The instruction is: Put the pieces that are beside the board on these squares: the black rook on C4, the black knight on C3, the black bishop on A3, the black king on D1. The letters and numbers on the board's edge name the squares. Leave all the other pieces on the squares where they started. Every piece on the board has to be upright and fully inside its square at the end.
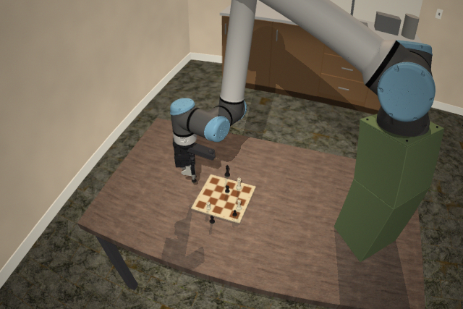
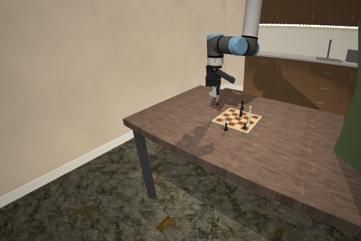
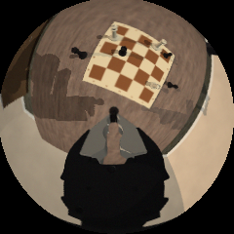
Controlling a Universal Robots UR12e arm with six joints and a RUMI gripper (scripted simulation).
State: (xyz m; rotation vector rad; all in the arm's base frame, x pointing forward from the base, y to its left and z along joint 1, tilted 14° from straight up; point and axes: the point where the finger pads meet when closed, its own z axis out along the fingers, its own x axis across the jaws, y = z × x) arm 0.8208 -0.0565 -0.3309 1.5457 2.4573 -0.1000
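My gripper [image 1: 193, 176] [image 2: 218, 100] [image 3: 113, 114] is shut on a black piece [image 1: 194, 180] [image 2: 217, 103] [image 3: 113, 111], held above the table beyond the board's left side; its kind is hidden. A tall black piece [image 1: 227, 171] [image 2: 242, 105] [image 3: 79, 52], probably the king, stands behind the board [image 1: 224, 216] [image 2: 235, 127] [image 3: 110, 87]. A smaller black piece [image 1: 212, 219] [image 2: 225, 127] [image 3: 172, 85] stands in front; bishop or knight, I cannot tell. On the board, one black piece [image 1: 227, 189] [image 2: 241, 114] [image 3: 123, 51], perhaps the rook, stands upright in the second row from the back.
Another black piece [image 1: 234, 213] [image 2: 245, 126] [image 3: 167, 55] stands on the front right corner square. White pieces [image 1: 239, 184] [image 2: 250, 112] [image 3: 114, 33] stand at the back right, right [image 1: 239, 205] and front left [image 1: 208, 206] of the board. The green robot stand [image 1: 377, 181] is to the right.
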